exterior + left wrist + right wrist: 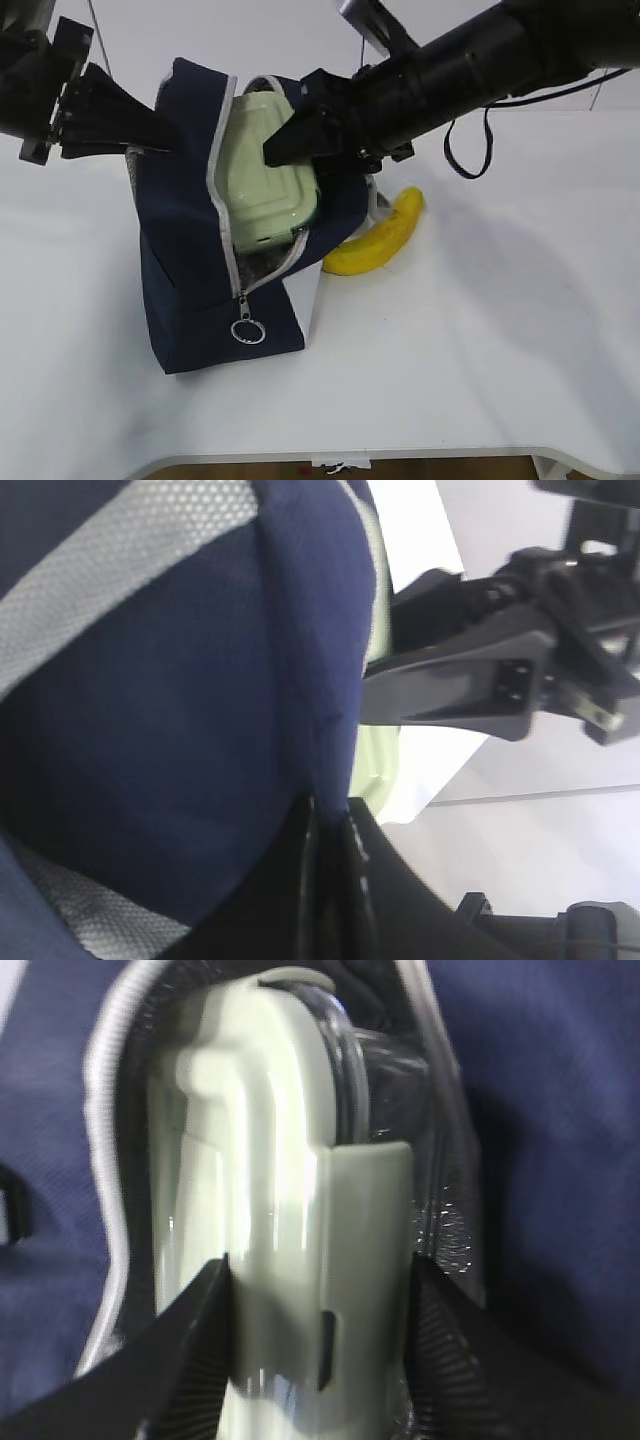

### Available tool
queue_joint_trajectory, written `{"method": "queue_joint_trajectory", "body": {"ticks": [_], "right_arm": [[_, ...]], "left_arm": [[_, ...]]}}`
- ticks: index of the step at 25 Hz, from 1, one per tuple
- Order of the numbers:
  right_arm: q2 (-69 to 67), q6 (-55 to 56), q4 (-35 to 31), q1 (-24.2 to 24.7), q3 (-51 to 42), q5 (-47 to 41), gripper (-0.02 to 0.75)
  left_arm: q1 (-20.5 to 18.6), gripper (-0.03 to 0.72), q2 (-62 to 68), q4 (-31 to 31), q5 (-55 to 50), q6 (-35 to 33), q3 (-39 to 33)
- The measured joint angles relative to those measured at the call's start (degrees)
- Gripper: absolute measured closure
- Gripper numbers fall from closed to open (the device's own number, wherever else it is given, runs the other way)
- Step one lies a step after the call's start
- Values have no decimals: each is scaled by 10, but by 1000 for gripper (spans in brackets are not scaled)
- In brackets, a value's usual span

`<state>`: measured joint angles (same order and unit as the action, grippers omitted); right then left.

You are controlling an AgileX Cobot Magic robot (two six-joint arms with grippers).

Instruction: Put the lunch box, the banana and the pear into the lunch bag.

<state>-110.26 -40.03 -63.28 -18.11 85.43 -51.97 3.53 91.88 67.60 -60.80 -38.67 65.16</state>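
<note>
Lunch bag [185,270]: navy fabric w/ grey zipper, ring pull hanging at front, white side panel; stands on the white table w/ its mouth unzipped & gaping. Lunch box [265,175]: clear glass w/ sage-green clip lid, tilted on edge, partly inside the bag's opening, upper part poking out. Banana [378,238]: yellow, curved, dark tip, lies on the table just beside the bag's right side. Pear not visible.
</note>
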Motion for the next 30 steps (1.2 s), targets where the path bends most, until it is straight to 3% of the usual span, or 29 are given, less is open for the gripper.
{"method": "queue_joint_trajectory", "body": {"ticks": [8,14,21,30], "right_arm": [[-47,0,-39,-20,4,12,377],[-109,4,-41,-31,66,12,377],[-198,64,-35,-36,155,-4,377],[-220,117,12,-36,167,-15,377]], "left_arm": [[0,685,0,-18,17,-1,0],[0,686,16,-34,21,-1,0],[0,686,18,-68,28,-2,1],[0,686,18,-87,31,-2,1]]}}
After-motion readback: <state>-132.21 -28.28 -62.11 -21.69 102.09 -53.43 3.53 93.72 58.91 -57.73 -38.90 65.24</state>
